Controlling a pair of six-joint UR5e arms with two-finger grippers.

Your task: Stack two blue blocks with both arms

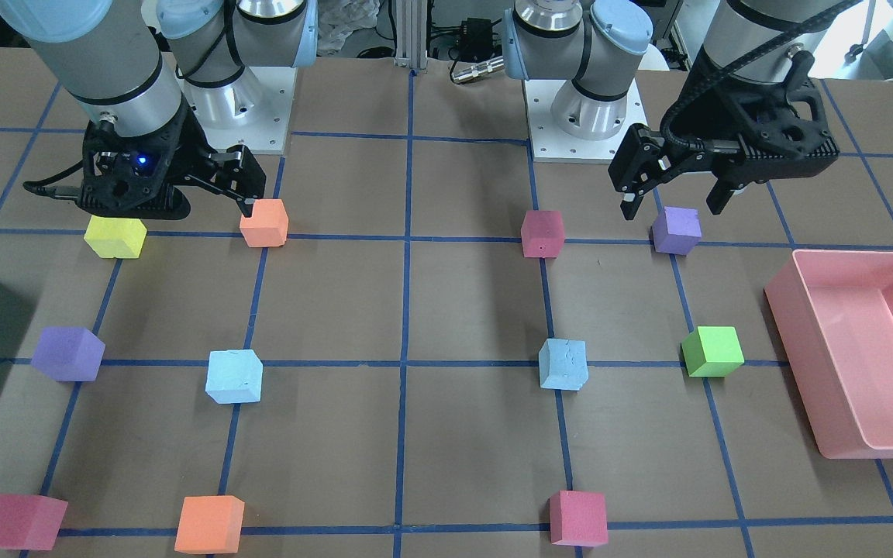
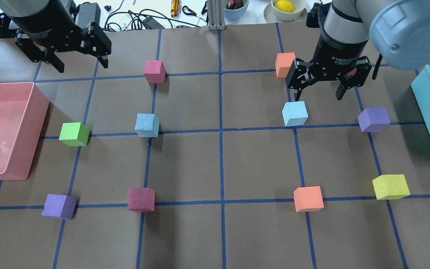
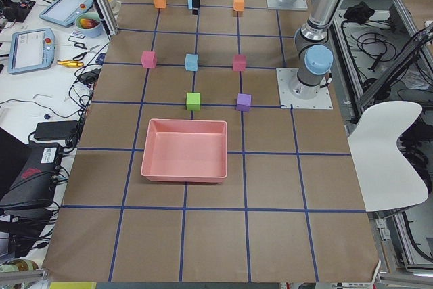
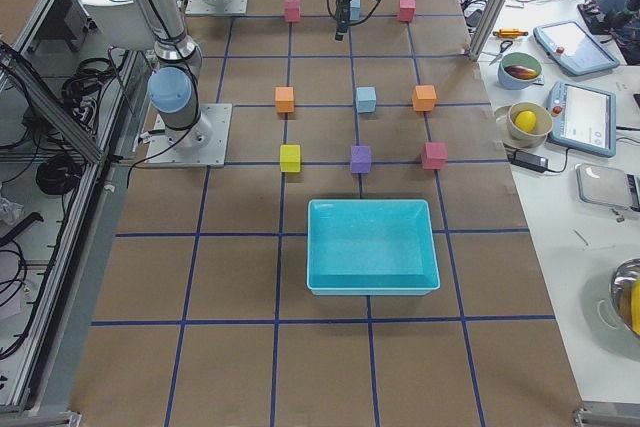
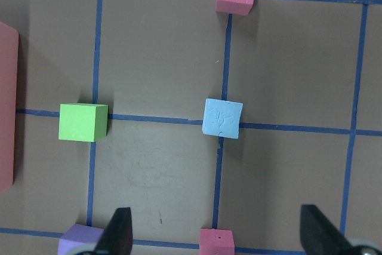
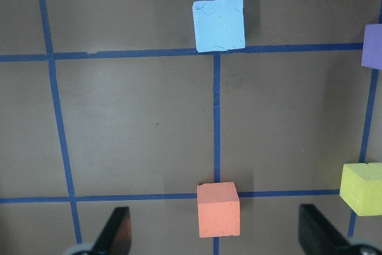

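Two pale blue blocks lie apart on the table. One [image 2: 147, 125] is on my left half, also in the front view [image 1: 563, 363] and the left wrist view [image 5: 222, 118]. The other [image 2: 295, 113] is on my right half, also in the front view [image 1: 234, 376] and the right wrist view [image 6: 219, 24]. My left gripper [image 2: 82, 66] hangs open and empty high above the table, also in the front view [image 1: 673, 203]. My right gripper [image 2: 317, 97] hangs open and empty above the table, also in the front view [image 1: 183, 200].
A pink bin [image 2: 39, 112] stands at the left edge and a teal bin [image 2: 424, 108] at the right. Green [image 2: 74, 134], purple [image 2: 373, 119], magenta [image 2: 141, 199], orange [image 2: 308, 198] and yellow [image 2: 390, 186] cubes sit on grid crossings around the blue blocks.
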